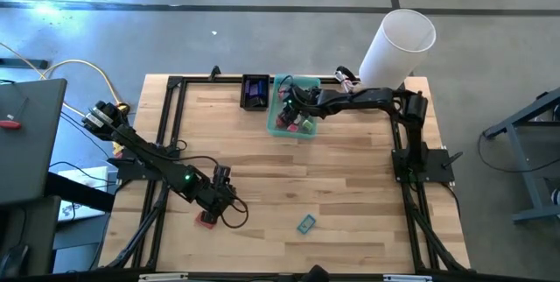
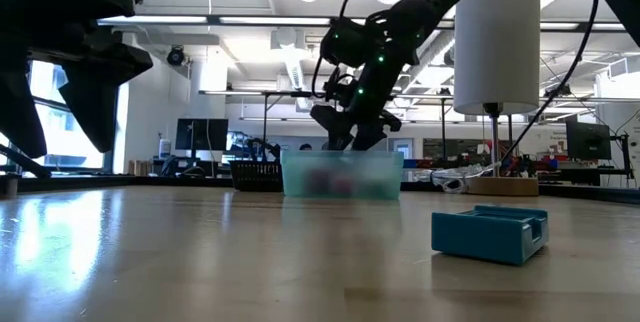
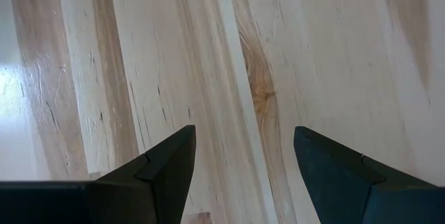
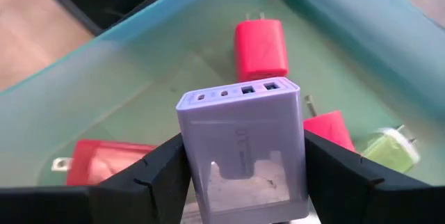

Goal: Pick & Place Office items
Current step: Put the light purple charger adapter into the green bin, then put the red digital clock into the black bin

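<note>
My right gripper [image 4: 242, 182] is shut on a pale purple charger block [image 4: 240, 147] inside the translucent green tray [image 1: 278, 126] at the table's far side. On the tray floor lie red chargers [image 4: 260, 49] and a light green one [image 4: 391, 149]. In the low view the right gripper [image 2: 347, 134] hangs just above the tray [image 2: 342, 176]. My left gripper [image 3: 243, 175] stands open over bare wood near the table's front left [image 1: 226, 200]. A red item [image 1: 208, 219] lies beside it. A teal item [image 1: 305, 223] rests flat on the table near the front edge. My right gripper pinches the purple block between its two fingers, one on each narrow side [image 4: 189, 161]. The fingers slant down into the tray from the table's right. The block's port end [image 4: 236, 93] points away from the wrist. Whether the block touches the tray floor cannot be seen.
A small black tray [image 1: 255, 92] stands left of the green one. A big white cylinder [image 1: 398, 45] stands at the far right corner. A black frame [image 1: 166, 124] runs along the table's edges. The teal item [image 2: 490, 234] lies close to the low camera.
</note>
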You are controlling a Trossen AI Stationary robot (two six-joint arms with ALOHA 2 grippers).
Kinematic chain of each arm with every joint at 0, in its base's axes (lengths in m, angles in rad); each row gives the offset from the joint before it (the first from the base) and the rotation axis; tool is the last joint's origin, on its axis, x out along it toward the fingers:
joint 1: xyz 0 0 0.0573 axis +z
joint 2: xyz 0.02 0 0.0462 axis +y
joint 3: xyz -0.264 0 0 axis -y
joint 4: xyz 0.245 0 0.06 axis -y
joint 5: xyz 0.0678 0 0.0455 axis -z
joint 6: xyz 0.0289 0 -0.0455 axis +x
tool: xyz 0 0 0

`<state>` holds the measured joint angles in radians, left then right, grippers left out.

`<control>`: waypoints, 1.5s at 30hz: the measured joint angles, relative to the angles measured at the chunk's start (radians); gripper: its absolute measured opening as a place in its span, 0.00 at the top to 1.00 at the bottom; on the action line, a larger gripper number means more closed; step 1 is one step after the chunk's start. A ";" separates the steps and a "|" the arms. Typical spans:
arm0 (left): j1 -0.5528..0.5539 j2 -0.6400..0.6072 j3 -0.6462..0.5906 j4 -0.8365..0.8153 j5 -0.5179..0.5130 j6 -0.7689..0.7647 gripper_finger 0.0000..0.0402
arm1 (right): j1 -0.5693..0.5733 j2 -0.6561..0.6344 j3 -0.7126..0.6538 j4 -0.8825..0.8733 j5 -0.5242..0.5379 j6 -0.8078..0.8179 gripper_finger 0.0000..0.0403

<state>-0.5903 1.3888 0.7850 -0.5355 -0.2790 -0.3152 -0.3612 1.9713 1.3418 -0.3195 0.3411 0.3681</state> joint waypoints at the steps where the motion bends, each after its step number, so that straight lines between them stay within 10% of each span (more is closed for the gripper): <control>1: 0.000 0.000 -0.001 0.000 0.000 -0.004 0.42 | -0.001 0.000 0.000 0.009 0.004 -0.003 0.41; 45: -0.001 0.000 -0.004 -0.019 0.022 -0.020 0.42 | 0.057 -0.080 0.000 0.071 0.002 -0.138 0.35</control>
<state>-0.5915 1.3888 0.7815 -0.5547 -0.2570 -0.3354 -0.3045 1.8910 1.3419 -0.2486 0.3431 0.2305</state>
